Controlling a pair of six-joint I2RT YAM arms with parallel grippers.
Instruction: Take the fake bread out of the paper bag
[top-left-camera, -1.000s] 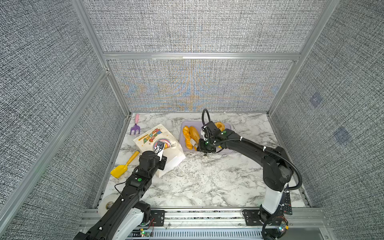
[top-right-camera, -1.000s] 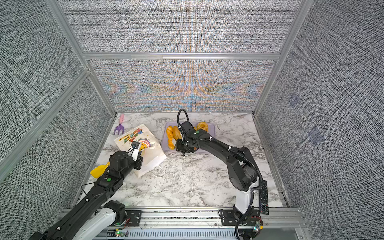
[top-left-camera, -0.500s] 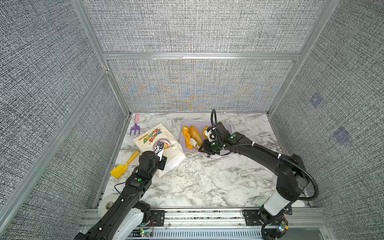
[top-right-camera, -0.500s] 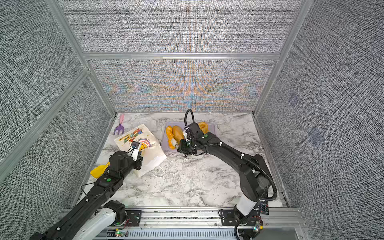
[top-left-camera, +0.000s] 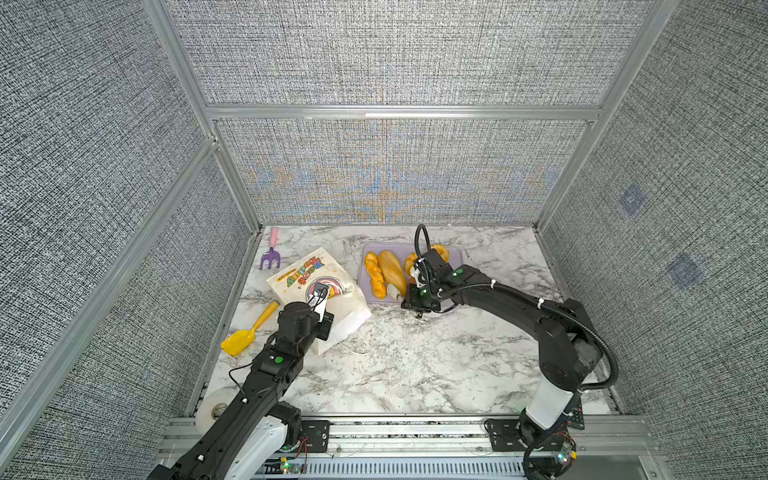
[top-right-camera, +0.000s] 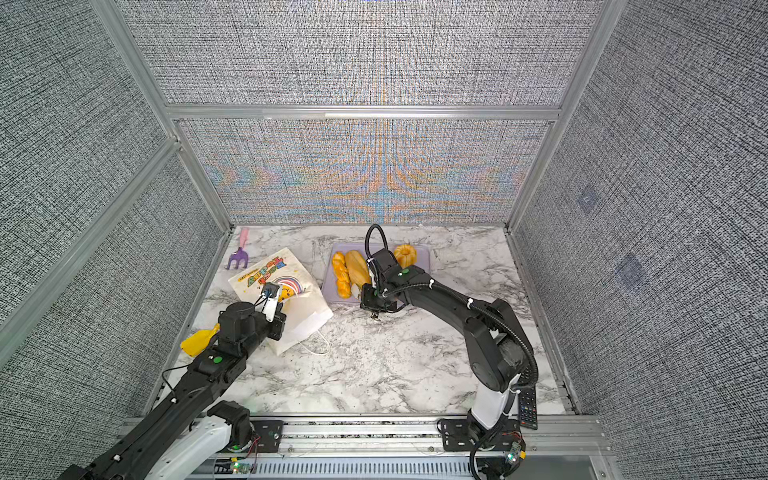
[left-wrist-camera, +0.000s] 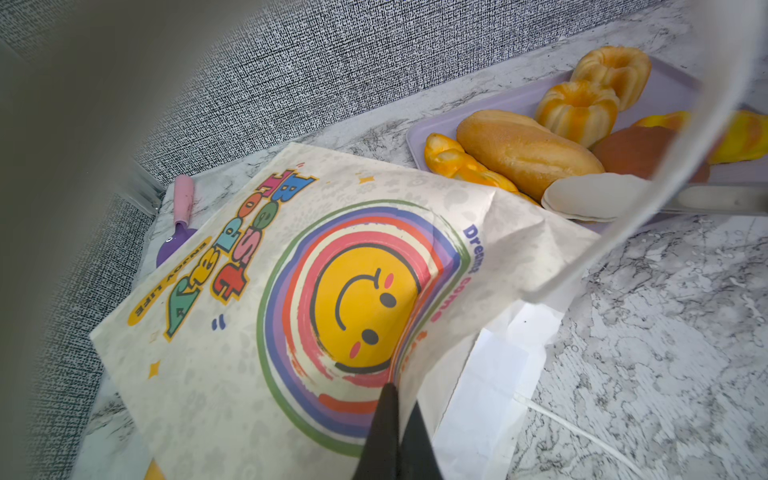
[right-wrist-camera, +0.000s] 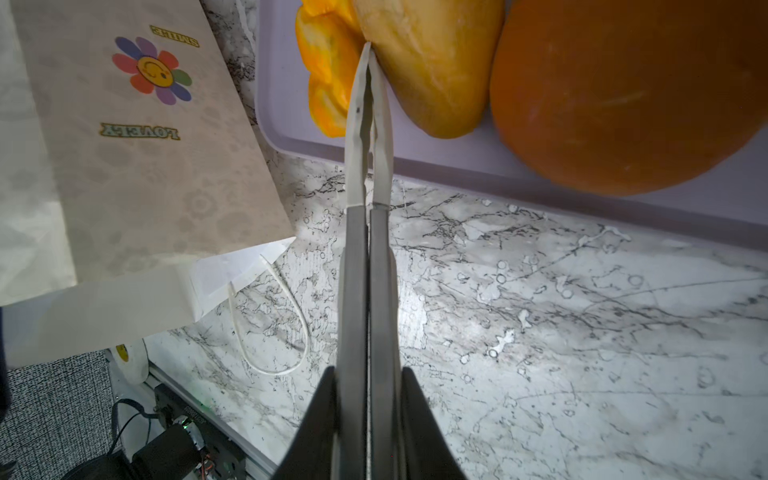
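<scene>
Your L gripper is clenched and seems to pinch the bag by its top sheet near the mouth, tho the view's tight. The bag lies flat on the table, left of the tray. Your R gripper is closed on a pair of tongs, their tips poking between the braid and the loaf at the tray's near edge. Beside the loaf sits the brown bun, with two ring buns farther back. You can't see inside the bag.
</scene>
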